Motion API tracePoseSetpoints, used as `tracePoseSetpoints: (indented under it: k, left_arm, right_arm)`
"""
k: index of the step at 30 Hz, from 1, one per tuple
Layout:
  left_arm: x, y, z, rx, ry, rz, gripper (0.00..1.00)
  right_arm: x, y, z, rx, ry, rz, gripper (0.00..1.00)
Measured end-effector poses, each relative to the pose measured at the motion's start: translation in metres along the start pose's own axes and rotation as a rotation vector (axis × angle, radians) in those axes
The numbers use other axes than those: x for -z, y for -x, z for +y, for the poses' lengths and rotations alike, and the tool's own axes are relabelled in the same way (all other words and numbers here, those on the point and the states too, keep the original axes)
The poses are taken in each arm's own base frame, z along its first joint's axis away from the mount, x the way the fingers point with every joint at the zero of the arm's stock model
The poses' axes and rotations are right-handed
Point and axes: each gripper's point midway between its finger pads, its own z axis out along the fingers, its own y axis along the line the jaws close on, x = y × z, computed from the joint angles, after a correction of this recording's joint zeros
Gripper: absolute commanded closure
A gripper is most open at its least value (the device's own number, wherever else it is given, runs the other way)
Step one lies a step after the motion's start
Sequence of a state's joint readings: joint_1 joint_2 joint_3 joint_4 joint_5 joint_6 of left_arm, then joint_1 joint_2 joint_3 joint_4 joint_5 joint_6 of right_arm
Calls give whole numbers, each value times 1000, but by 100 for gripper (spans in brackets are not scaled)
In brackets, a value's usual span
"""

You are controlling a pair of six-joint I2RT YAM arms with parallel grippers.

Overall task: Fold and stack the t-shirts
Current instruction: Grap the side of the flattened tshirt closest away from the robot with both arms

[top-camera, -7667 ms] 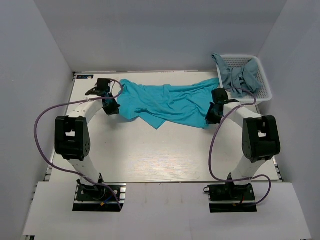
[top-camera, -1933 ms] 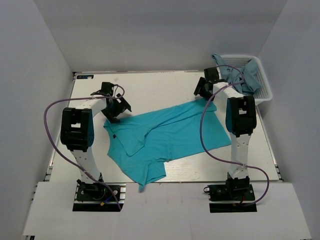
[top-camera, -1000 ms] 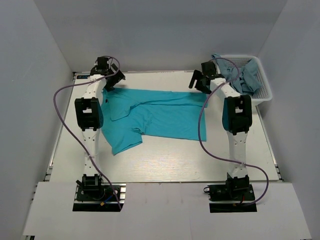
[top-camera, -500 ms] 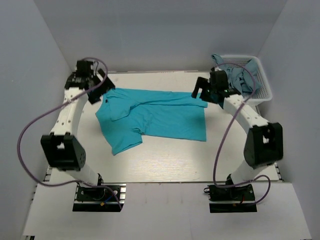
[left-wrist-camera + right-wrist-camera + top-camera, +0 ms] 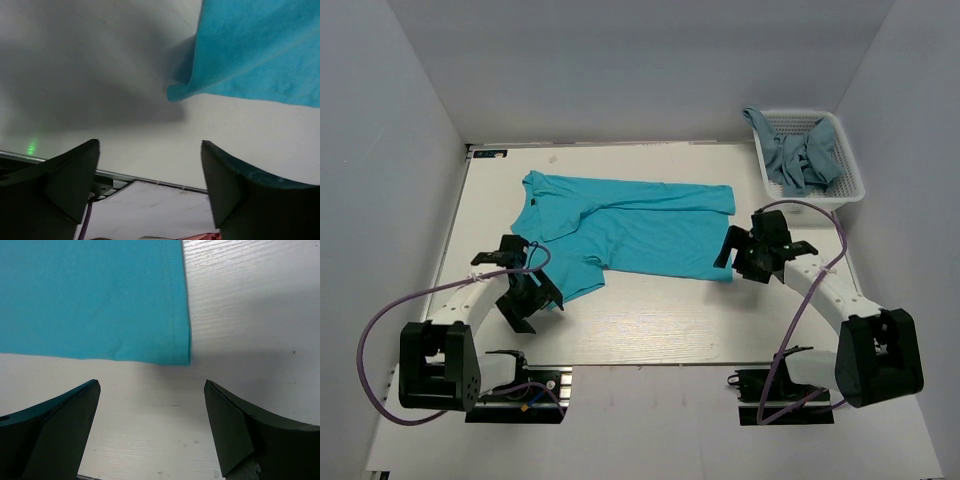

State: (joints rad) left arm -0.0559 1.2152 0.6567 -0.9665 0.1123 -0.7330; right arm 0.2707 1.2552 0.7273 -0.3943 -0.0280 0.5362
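Observation:
A bright turquoise t-shirt (image 5: 640, 225) lies spread flat across the middle of the table, collar to the left. My left gripper (image 5: 527, 298) hovers open just beside its near sleeve tip (image 5: 575, 285); in the left wrist view that fabric corner (image 5: 240, 55) lies beyond my left gripper (image 5: 150, 170), with nothing between the fingers. My right gripper (image 5: 738, 258) is open by the shirt's near right hem corner (image 5: 170, 335), which sits just ahead of my right gripper (image 5: 150, 410). Duller grey-blue t-shirts (image 5: 798, 155) are piled in the basket.
The white lattice basket (image 5: 850, 165) stands at the far right corner. Grey walls enclose the table on three sides. The table's front edge and rail (image 5: 150, 180) show close under the left gripper. Bare tabletop (image 5: 650, 320) lies between the shirt and the arm bases.
Both arms have drawn back from the shirt's far edge to its near side, the left one coming down low. The shirt stays spread flat where it was half a second ago.

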Motion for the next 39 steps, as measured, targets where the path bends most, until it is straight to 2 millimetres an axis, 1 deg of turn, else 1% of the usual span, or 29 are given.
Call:
tracePoseSetpoints:
  k: [1,2,4,6,10,13,14,17,20,24,26,28,30,32,34,35,37,38,39]
  left_arm:
    - [-2,1,-1,8,-3,-6,17]
    - [-4,3,-2,11,-5,-16,18]
    - [-8,11,-6,20,-8,-42,27]
    - [-12,19,-10,31,-5,-60,33]
    - [-25,31,-13,39,19,-74,41]
    - [-27,37,-17,43,22,-69,61]
    - [-28,38,-19,42,21,-68,75]
    - [-29,41,-25,40,3,-61,100]
    - [-30,42,-33,22,-35,-58,100]
    - [-30,44,-42,6,-82,-57,100]
    - [-29,43,-45,-2,-95,-52,100]
    - [-28,42,-47,-8,-109,-44,100]
    - [-26,39,-49,-15,-126,-33,100]
    - [-21,37,-53,-21,-147,-27,100]
    - [-11,38,-60,-30,-179,-30,100]
    - [-6,40,-65,-37,-199,-33,100]
    - [5,43,-77,-54,-249,-38,100]
    - [10,46,-83,-62,-272,-42,100]
    - [16,48,-90,-71,-295,-44,100]
  right_arm:
    - [1,-2,-1,-6,1,-2,10]
    - [2,-2,-1,-9,2,-4,10]
    - [2,-2,-1,-14,2,-5,10]
    - [2,-2,-1,-18,1,-4,10]
    - [-1,-5,-2,-26,-8,8,10]
    - [-3,-7,-6,-32,-29,19,10]
    - [-3,-8,-8,-33,-39,20,10]
    - [-5,-10,-12,-31,-58,28,10]
    - [-11,-16,-16,-17,-80,57,10]
    - [-22,-28,-20,-7,-109,111,19]
    - [-27,-32,-21,-19,-121,129,19]
    - [-32,-28,-19,-27,-119,121,20]
    - [-36,-23,-15,-44,-119,115,27]
    - [-40,-18,-12,-57,-114,103,35]
    - [-44,-15,-11,-71,-110,90,50]
    - [-45,-14,-10,-74,-111,90,68]
    - [-48,-16,-12,-86,-122,98,79]
    - [-48,-16,-12,-93,-123,99,87]
    - [-48,-17,-12,-96,-126,101,90]
